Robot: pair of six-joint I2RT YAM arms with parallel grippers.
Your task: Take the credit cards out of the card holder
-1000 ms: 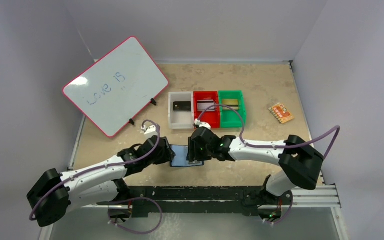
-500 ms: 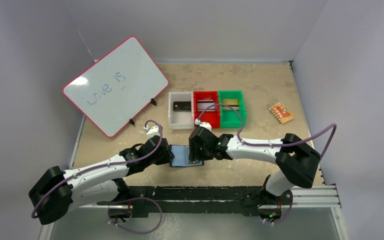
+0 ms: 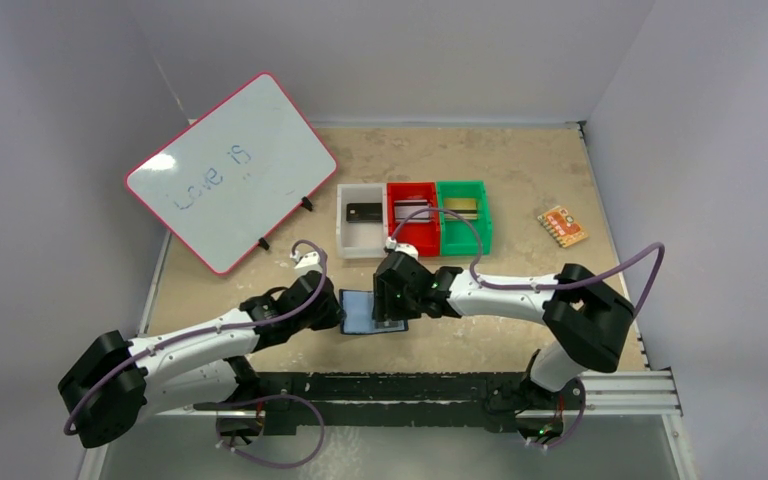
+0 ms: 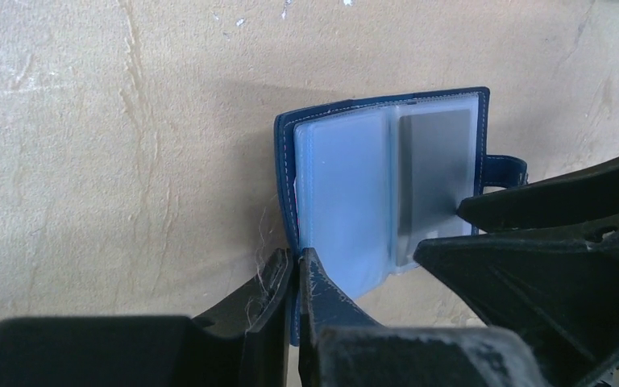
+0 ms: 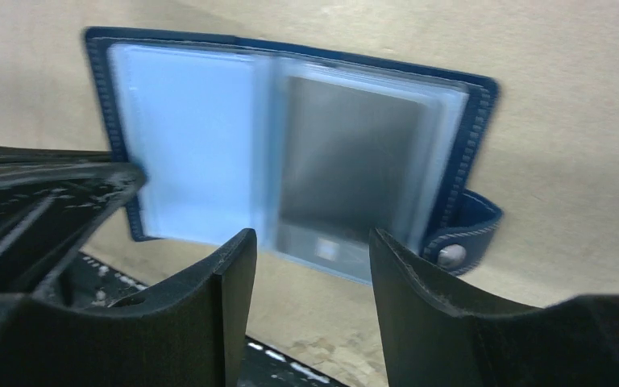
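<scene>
The card holder (image 4: 387, 185) lies open on the desk (image 4: 129, 161), its left cover edge pinched between the left fingers (image 4: 322, 294), while the right fingers (image 5: 209, 314) hover spread before the sleeve whose grey card (image 5: 346, 153), by my judgement, is not yet drawn out.

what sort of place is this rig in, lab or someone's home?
Probably a lab test cell: aluminium mounting rail, plain walls boxing in a worn tabletop, staged props like the colour bins and whiteboard.
</scene>
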